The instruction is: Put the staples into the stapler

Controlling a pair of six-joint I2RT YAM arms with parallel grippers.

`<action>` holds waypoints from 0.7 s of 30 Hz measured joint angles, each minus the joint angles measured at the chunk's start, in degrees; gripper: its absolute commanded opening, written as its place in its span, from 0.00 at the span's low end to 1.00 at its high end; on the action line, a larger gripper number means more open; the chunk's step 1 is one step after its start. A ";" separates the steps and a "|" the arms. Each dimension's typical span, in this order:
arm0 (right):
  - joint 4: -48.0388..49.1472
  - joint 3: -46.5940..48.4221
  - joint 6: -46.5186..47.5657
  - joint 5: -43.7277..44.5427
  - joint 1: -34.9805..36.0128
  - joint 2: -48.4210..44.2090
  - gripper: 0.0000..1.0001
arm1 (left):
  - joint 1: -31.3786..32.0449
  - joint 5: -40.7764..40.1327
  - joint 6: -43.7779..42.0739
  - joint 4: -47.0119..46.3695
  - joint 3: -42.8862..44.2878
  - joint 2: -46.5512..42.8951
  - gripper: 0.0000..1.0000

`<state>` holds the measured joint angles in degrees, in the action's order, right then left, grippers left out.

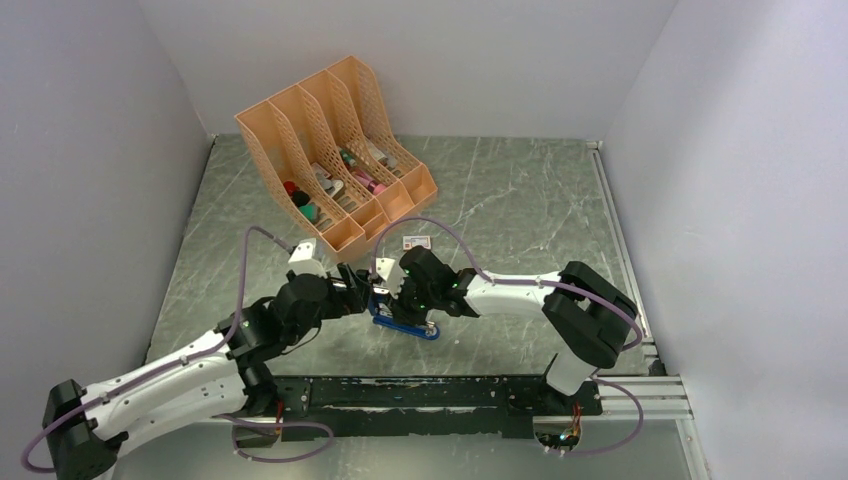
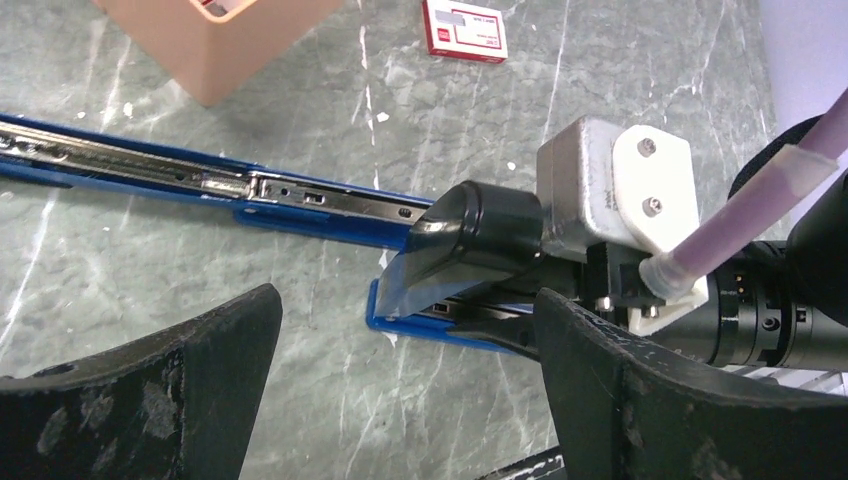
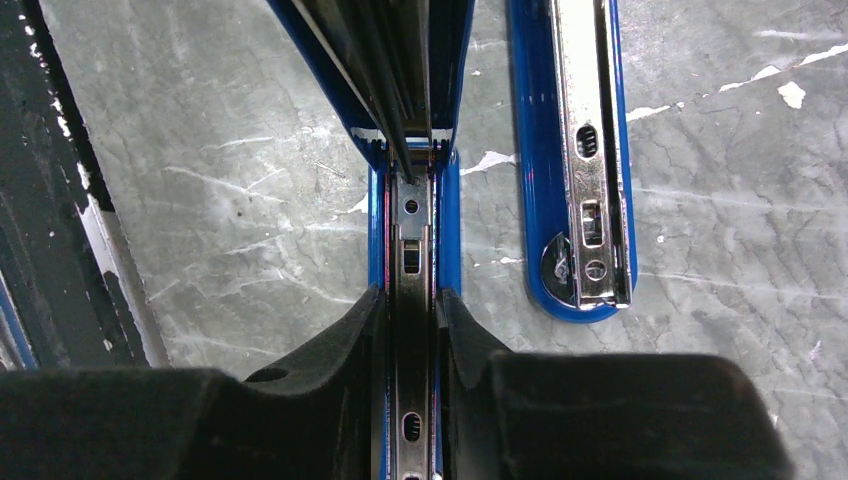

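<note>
The blue stapler lies opened out on the table's near middle. My right gripper is shut on its magazine rail, with the blue cover hinged up beyond it. The chrome-faced base arm lies flat beside it. My left gripper stands wide open just short of the stapler's blue end, with nothing between its fingers. In the top view the two grippers meet over the stapler, left and right. The staples do not show in any view.
A small white-and-red box lies on the table just beyond the grippers and shows at the top of the left wrist view. A peach slotted organizer with small items stands at the back left. Grey walls enclose the table.
</note>
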<state>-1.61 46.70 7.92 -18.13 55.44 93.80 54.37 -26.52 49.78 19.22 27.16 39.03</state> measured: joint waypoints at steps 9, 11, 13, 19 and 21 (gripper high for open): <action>0.00 0.00 -0.63 -0.44 0.00 0.09 0.00 | -4.09 1.44 -0.48 -3.96 -0.33 4.74 0.97; 0.00 0.00 -0.81 -0.50 -0.02 0.15 0.00 | -5.60 0.55 0.83 -2.45 -0.26 5.53 0.96; 0.00 0.00 -0.85 -0.57 -0.02 0.22 0.00 | -7.21 -1.16 3.15 1.05 0.35 6.54 0.95; 0.02 0.00 -0.87 -0.72 -0.02 0.35 0.00 | -9.07 -6.45 11.23 11.41 2.86 7.04 0.93; 0.07 0.00 -0.85 -0.74 0.00 0.37 0.00 | -9.33 -7.52 13.05 13.66 3.61 7.06 0.93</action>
<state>-1.54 46.70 7.07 -18.87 55.44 94.17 45.04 -34.04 62.83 32.88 30.76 46.09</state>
